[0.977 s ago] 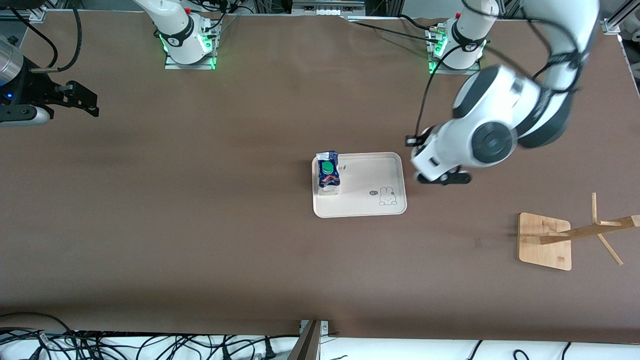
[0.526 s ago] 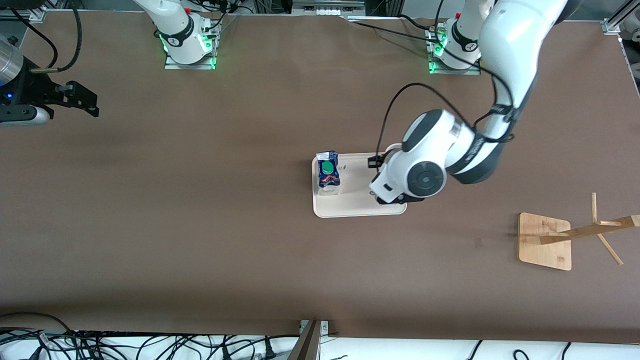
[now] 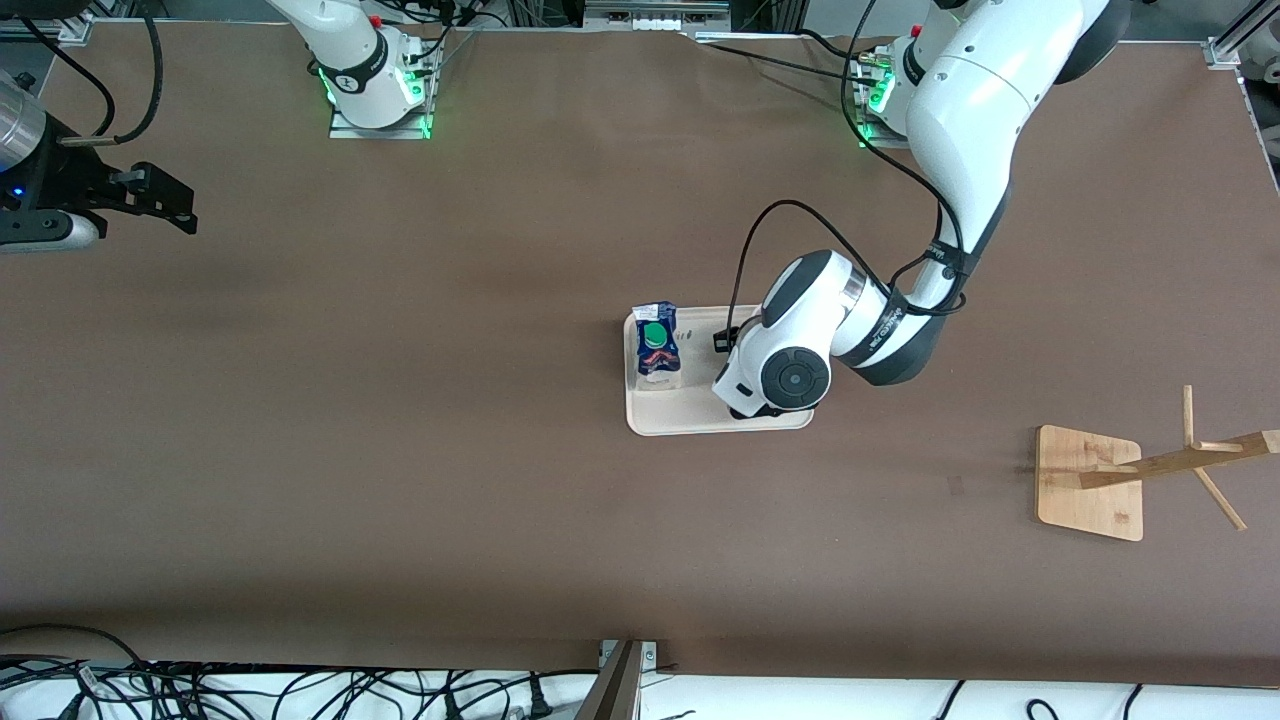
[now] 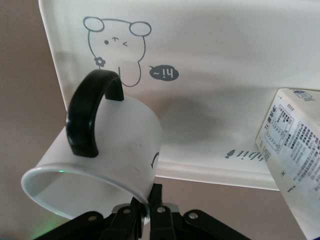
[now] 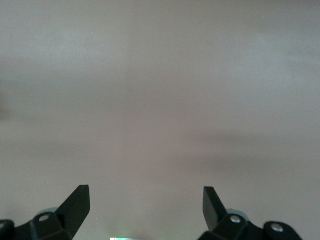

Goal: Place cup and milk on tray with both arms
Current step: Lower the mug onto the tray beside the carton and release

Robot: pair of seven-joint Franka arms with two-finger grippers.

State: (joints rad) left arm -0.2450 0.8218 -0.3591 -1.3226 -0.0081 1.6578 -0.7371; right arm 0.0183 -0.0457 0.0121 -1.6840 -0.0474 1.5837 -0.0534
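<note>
While the milk (image 3: 657,345) already stands on the tray (image 3: 690,422), the left end effector (image 4: 145,212), pinching the cup's (image 4: 107,152) rim, hovers over the tray at centre frame; next it must lower and release. The right end effector (image 5: 145,205), spread, waits at upper left.

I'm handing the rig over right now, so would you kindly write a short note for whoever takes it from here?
Left tool: shut on the rim of the cup, holding it tilted over the tray, above the rabbit drawing.
Right tool: open, holding nothing, waiting at the right arm's end of the table.
Milk: standing upright on the tray, at the end toward the right arm.
Done: milk placed.
Left: lower the cup onto the tray beside the milk, release, and retract the left arm.
</note>
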